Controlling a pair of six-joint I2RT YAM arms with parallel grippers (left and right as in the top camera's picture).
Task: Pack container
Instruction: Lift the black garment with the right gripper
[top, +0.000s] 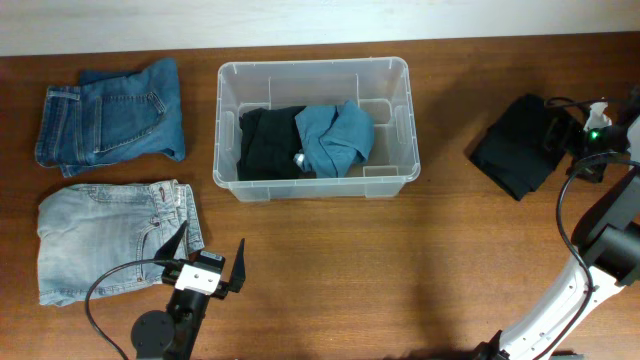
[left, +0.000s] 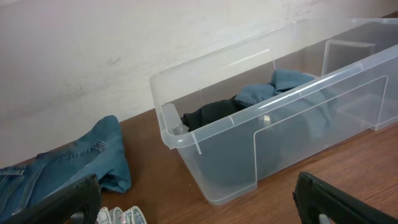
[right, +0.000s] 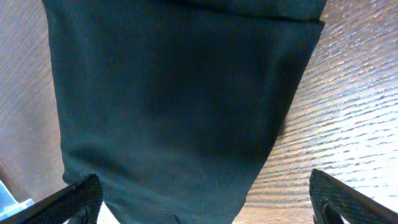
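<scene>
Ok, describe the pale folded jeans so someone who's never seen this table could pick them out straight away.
Find the clear plastic container mid-table; two folded pairs of jeans lie to its left. The pale jeans are the pair nearer the robot, beside the left pincer. They are washed-out grey-blue, whereas the darker jeans behind them are deep denim blue.

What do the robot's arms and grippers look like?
The left gripper and right gripper have black fingers. The left sits on a white block, with a looping black cable. The right arm is white with black joints, a black cable and green light.
</scene>
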